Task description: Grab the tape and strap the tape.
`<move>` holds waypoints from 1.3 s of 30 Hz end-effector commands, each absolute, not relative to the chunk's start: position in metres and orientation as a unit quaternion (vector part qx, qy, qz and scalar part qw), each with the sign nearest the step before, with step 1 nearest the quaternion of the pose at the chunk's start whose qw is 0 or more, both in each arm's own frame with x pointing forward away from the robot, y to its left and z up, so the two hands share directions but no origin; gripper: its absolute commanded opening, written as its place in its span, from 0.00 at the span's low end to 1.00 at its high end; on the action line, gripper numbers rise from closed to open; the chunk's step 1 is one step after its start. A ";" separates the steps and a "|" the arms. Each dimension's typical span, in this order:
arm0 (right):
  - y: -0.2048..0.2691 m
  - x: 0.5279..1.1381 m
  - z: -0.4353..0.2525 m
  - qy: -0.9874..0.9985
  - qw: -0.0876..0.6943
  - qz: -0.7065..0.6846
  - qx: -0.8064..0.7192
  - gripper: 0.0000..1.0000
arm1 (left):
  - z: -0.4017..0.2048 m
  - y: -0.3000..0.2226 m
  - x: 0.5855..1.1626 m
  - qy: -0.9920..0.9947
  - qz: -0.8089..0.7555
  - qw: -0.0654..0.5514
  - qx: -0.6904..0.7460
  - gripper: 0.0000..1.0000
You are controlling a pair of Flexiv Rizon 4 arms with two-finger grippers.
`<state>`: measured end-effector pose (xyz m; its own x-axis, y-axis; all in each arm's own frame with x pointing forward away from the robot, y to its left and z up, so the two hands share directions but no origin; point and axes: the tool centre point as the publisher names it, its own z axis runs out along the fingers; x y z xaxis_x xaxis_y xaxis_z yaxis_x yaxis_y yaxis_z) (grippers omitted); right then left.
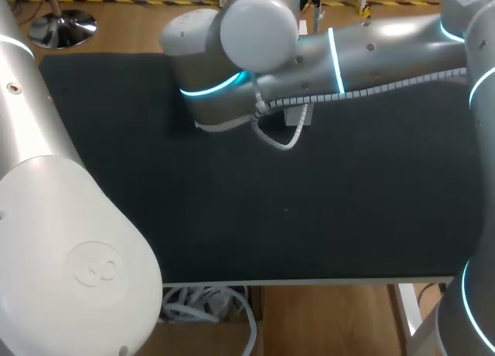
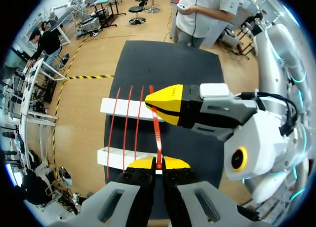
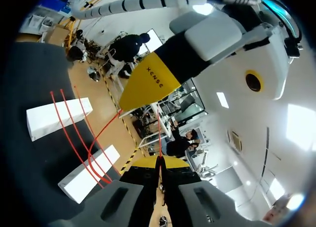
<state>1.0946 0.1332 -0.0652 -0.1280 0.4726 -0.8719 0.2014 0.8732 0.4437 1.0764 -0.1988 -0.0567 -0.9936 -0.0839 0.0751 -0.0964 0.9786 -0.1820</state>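
The left gripper (image 2: 158,164) is pinched narrow on the near end of a thin red tape (image 2: 157,133), its yellow tips meeting on the strand just over the nearer of two white bars (image 2: 114,158). Beside the tape lie three more red strips (image 2: 125,128), side by side across both bars on the black table (image 2: 163,59). The held tape's long axis runs straight ahead from the left fingers, roughly parallel to those strips, pointing over the far bar. There the right gripper (image 2: 154,107) comes in from the side and clamps it crosswise, tips closed on it. In the right wrist view one red strand bows in a loose curve by the left gripper's tip, so I judge the tape light, narrow and limp rather than stiff. It is likely smooth enough to slide through the pads under a sharp pull. The best hold is probably near each end, flat faces against the pads, keeping light tension so it neither sags nor twists. From the head view the tape is hidden under the right arm.
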 end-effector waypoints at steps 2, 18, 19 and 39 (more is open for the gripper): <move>0.135 1.096 -0.064 0.745 0.620 0.100 0.227 0.00 | -0.056 -0.199 1.076 -0.994 0.092 0.034 0.045 0.00; 0.138 1.096 -0.067 0.747 0.624 0.084 0.212 0.00 | -0.056 -0.199 1.076 -0.994 0.092 0.034 0.045 0.00; 0.139 1.095 -0.067 0.748 0.624 0.084 0.211 0.00 | -0.056 -0.199 1.076 -0.994 0.092 0.034 0.045 0.00; 0.147 1.094 -0.066 0.746 0.627 0.081 0.209 0.00 | -0.056 -0.199 1.076 -0.994 0.092 0.034 0.045 0.00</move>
<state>1.0924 0.1454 -0.0682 -0.1256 0.4138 -0.9016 0.2024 0.9004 0.3851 1.0764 -0.1988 -0.0567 -0.9936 -0.0839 0.0751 -0.0964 0.9786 -0.1820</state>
